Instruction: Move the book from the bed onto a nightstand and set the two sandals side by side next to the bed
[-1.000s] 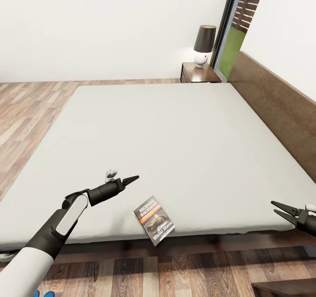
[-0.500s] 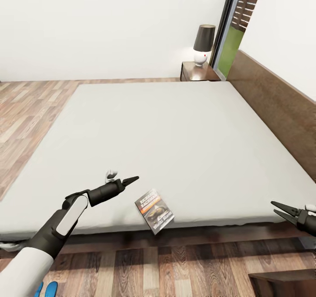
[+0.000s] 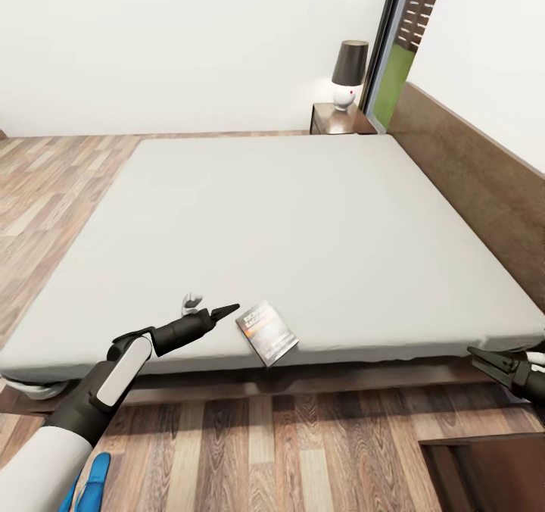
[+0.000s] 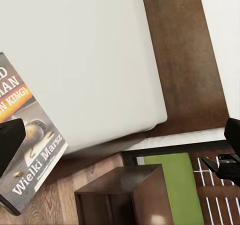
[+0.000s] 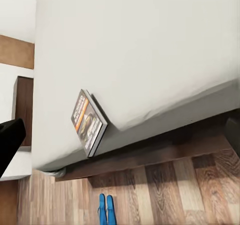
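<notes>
book (image 3: pixel 266 332) on bed (image 3: pixel 303 216) edge | just beside left hand (image 3: pixel 225 311) | fingers spread wide

The book (image 4: pixel 31 150) lies at the mattress (image 4: pixel 85 55) edge, overhanging the floor (image 4: pixel 55 200). A nightstand (image 4: pixel 125 192) stands near the bed's corner.

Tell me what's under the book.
The book lies on the mattress at the bed's near edge, one corner overhanging the wood floor. The mattress patch directly beneath it is covered.
</notes>
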Controlling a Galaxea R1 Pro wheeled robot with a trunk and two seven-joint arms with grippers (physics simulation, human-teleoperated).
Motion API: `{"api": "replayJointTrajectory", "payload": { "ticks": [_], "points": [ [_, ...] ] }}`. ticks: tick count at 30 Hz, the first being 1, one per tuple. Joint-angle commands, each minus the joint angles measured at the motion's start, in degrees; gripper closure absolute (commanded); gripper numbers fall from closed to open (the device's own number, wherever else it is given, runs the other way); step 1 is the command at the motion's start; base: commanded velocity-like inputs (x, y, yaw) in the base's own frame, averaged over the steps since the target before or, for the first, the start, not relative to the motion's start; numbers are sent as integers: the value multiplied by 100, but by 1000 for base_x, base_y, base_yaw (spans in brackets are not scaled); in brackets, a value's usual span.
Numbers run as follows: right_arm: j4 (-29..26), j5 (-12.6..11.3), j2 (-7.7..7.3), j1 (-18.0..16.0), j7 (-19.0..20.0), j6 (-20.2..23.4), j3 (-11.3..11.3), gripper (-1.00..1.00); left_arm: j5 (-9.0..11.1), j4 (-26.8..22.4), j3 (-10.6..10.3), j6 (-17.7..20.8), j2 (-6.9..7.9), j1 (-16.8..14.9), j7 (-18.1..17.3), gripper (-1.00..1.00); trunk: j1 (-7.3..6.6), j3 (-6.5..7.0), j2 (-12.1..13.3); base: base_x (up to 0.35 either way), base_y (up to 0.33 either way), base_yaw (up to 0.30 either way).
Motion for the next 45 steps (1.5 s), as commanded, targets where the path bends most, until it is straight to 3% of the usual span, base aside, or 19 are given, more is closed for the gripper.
{"api": "replayJointTrajectory", "payload": {
  "ticks": [1,11,35,45],
  "points": [
    [2,-21,-1,0,5,38,-3,-100,48,-1,-7,36,4,-3,8,-100,-1,-4,-2,-39,0,0],
    [2,-21,-1,-1,5,38,-1,-100,49,-1,-7,39,4,-3,8,-100,-1,-4,-2,-9,0,11],
    [2,-21,-1,0,35,47,-26,-100,57,7,-9,39,-1,-3,5,-100,-1,-4,-2,0,0,198],
    [2,-21,-1,-4,34,47,-30,-100,58,8,-6,43,-4,-3,5,-100,-1,-4,-2,-254,0,7]
  ]
}}
